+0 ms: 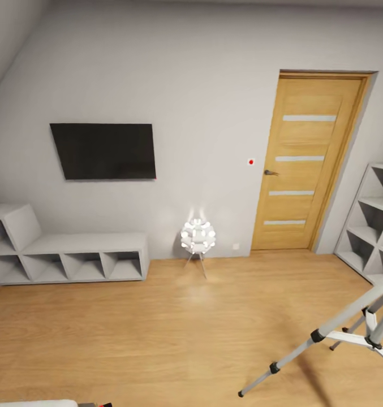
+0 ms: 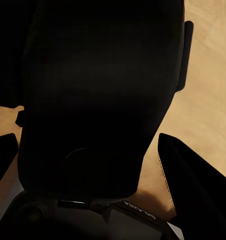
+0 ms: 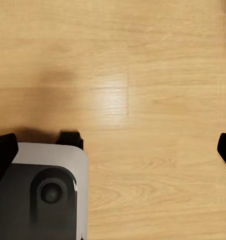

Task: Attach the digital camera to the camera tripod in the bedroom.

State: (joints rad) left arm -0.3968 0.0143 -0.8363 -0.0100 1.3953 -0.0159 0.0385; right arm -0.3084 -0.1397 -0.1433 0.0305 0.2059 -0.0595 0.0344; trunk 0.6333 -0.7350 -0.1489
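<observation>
Only the lower part of the camera tripod is in the head view at the lower right, silver-grey legs with black joints spread on the wooden floor; its head is out of frame. A large black body with a round lens shape fills the left wrist view; it appears to be the digital camera. My left gripper is shut on it, one dark finger pressed against its side. Over bare floor, my right gripper is open, its fingers far apart with nothing between them.
This is the bedroom: a wooden door, a wall-mounted TV, low grey cube shelves on the left and taller ones on the right. A white globe-cluster lamp stands by the wall. My grey base is below the right gripper.
</observation>
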